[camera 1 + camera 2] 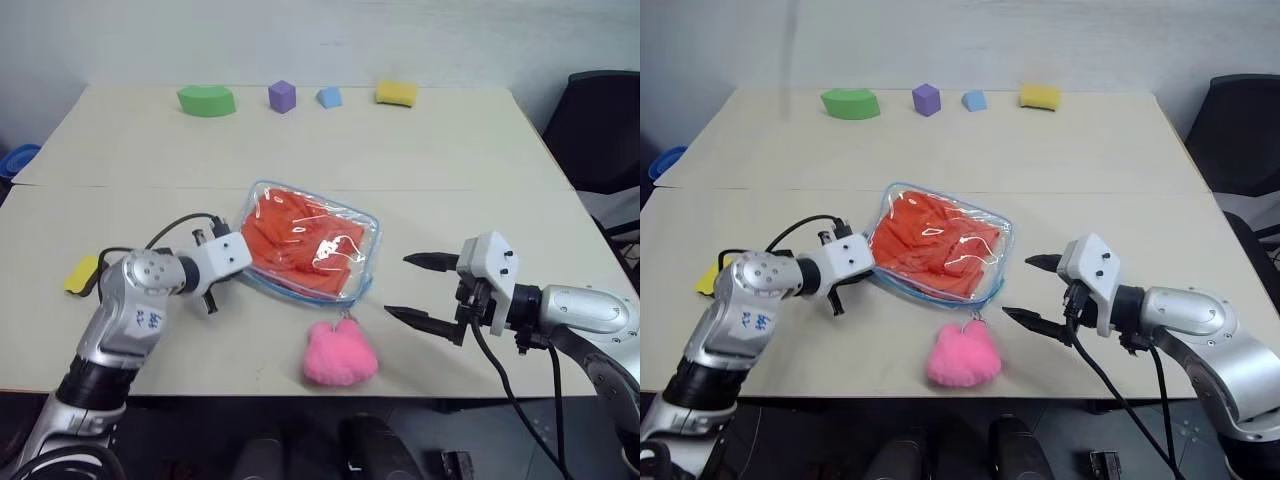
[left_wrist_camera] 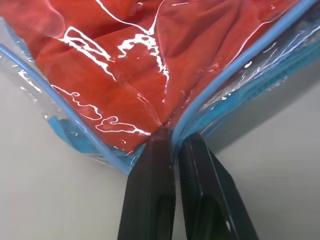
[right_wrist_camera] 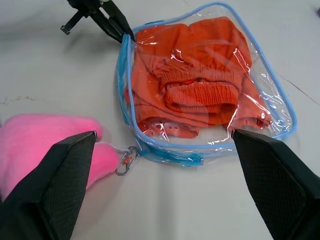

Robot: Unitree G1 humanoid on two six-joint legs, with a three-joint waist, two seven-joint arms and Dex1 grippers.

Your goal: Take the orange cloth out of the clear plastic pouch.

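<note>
Pinching pouch (image 1: 362,262) edge, left hand (image 2: 172,145), seemingly.

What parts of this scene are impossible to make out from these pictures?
- The bright orange cloth: crumpled, so its full shape is hidden.
- The small yellow object: partly behind the left arm in the eye views.
- The blue object: cut off by the picture's edge.
</note>
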